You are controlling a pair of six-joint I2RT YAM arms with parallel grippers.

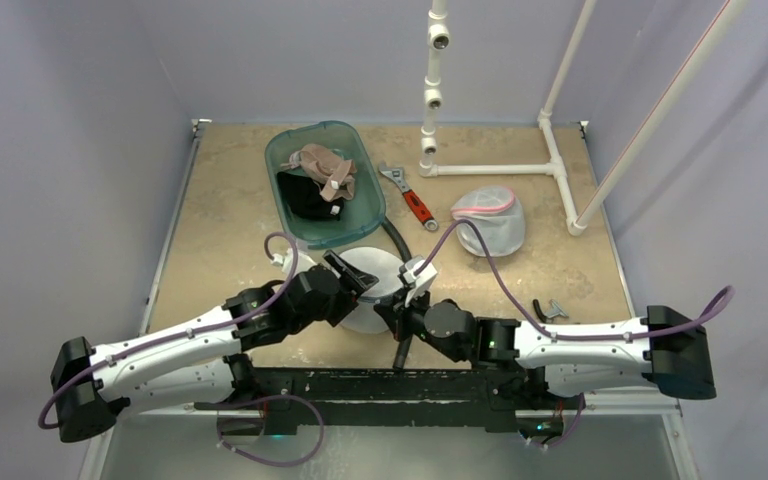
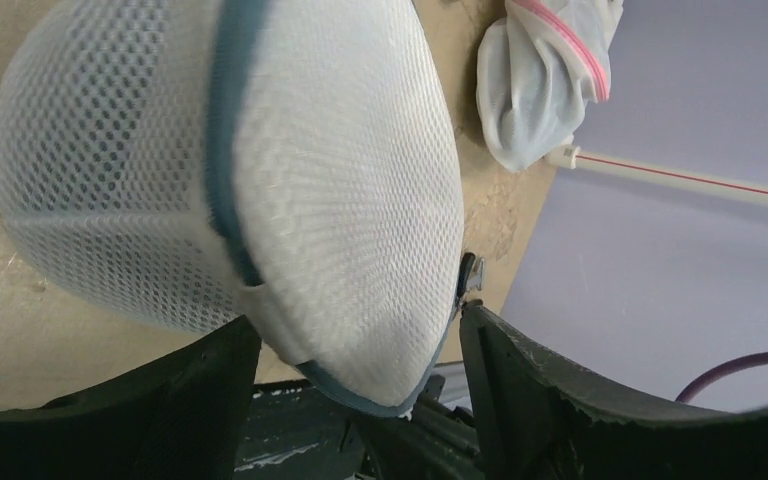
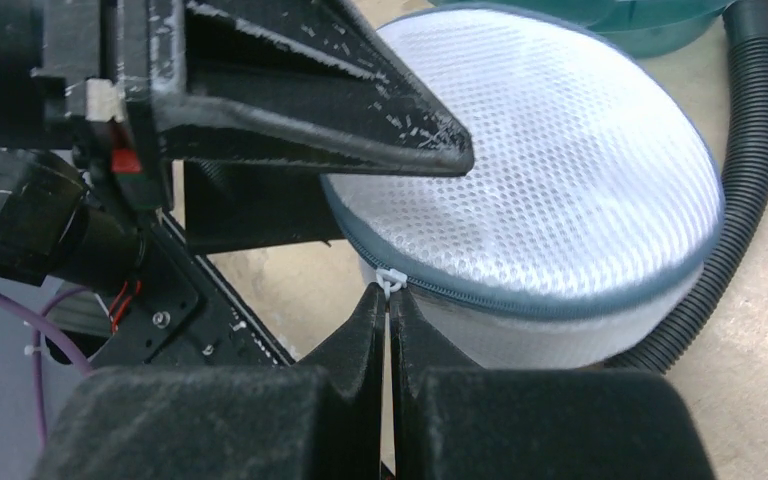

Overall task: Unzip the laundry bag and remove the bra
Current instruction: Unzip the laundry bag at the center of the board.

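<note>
we see soft, even overhead light on the counter [image 1: 220,200], shadows faint. in our left wrist view the laundry bag [image 2: 340,200] looks slightly blurred; the right wrist view is sharp.

Cannot read anything inside the laundry bag [image 2: 310,180] through its mesh. Partly covered at top view's centre by left gripper [image 1: 358,283]. Half buried between right gripper [image 3: 388,300] fingertips: zip pull [image 3: 390,277]. Cropped at right wrist view's upper edge: teal bin [image 3: 660,30], hose [image 3: 755,120].
</note>
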